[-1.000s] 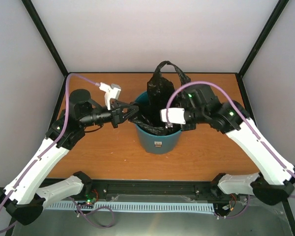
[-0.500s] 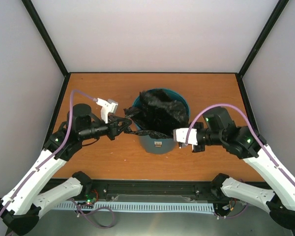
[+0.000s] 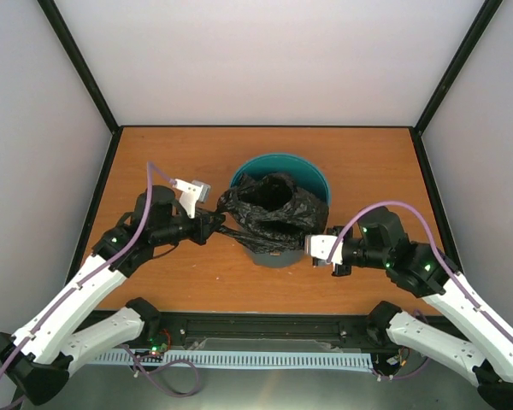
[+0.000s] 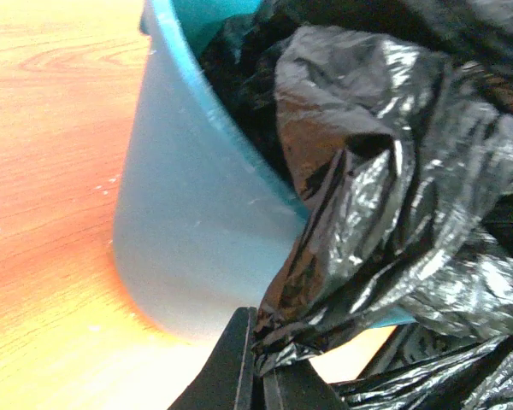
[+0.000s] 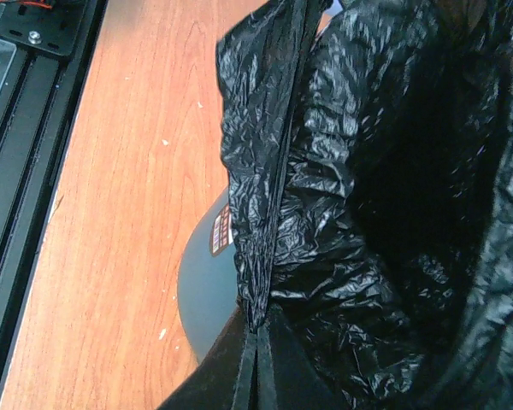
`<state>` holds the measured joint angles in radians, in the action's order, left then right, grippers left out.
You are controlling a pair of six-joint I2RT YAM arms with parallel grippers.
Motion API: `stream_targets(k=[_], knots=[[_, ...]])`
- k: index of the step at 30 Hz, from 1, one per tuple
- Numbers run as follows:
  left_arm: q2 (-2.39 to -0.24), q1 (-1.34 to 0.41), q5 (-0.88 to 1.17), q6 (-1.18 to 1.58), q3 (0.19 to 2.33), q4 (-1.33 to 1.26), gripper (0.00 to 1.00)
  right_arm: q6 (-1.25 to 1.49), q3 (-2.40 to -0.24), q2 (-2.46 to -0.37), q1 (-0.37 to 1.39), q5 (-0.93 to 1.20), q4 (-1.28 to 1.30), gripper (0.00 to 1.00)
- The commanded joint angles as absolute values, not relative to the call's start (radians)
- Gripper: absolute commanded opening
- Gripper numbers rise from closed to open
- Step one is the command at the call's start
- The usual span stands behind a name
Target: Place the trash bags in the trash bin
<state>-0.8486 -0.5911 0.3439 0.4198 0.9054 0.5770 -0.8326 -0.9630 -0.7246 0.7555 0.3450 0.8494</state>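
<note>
The teal-blue trash bin point(image 3: 318, 177) stands mid-table, with a black trash bag point(image 3: 272, 207) stuffed into it and spread over its near rim. My left gripper point(image 3: 221, 226) is shut on the bag's left edge beside the bin; the left wrist view shows the pinched film point(image 4: 278, 337) against the bin's wall point(image 4: 188, 231). My right gripper point(image 3: 301, 243) is shut on a stretched strip of the bag point(image 5: 258, 248) at the bin's near right side, with the bin's white label point(image 5: 221, 231) just left of it. The bag's inside is dark.
The wooden table point(image 3: 179, 154) is fenced by white walls with black corner posts. A black rail point(image 3: 265, 329) runs along the near edge, also seen in the right wrist view point(image 5: 26, 128).
The bag, standing tall above the bin a second ago, has been pulled down into and over it. Both grippers moved nearer and lower, each keeping hold of the bag; the right arm swung out and down.
</note>
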Motion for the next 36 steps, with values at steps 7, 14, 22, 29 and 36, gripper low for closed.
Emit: stream_targets(k=[7,14,22,29,36], knots=[[-0.828,-0.593,0.234,0.460,0.778,0.548,0.01,-0.766,-0.797,-0.689,0.762,0.307,0.628,0.03],[-0.851,-0.594,0.227,0.521,0.639,0.437,0.01,-0.708,-0.685,-0.689,0.762,0.229,0.486,0.03],[-0.779,-0.594,0.233,0.531,0.609,0.391,0.11,-0.619,-0.718,-0.658,0.762,0.319,0.560,0.07],[-0.660,-0.594,0.196,0.518,0.633,0.447,0.49,-0.641,-0.895,-0.590,0.752,0.444,0.832,0.49],[-0.616,-0.594,0.125,0.477,0.773,0.663,0.69,-0.600,-1.083,-0.608,0.714,0.384,0.925,0.54]])
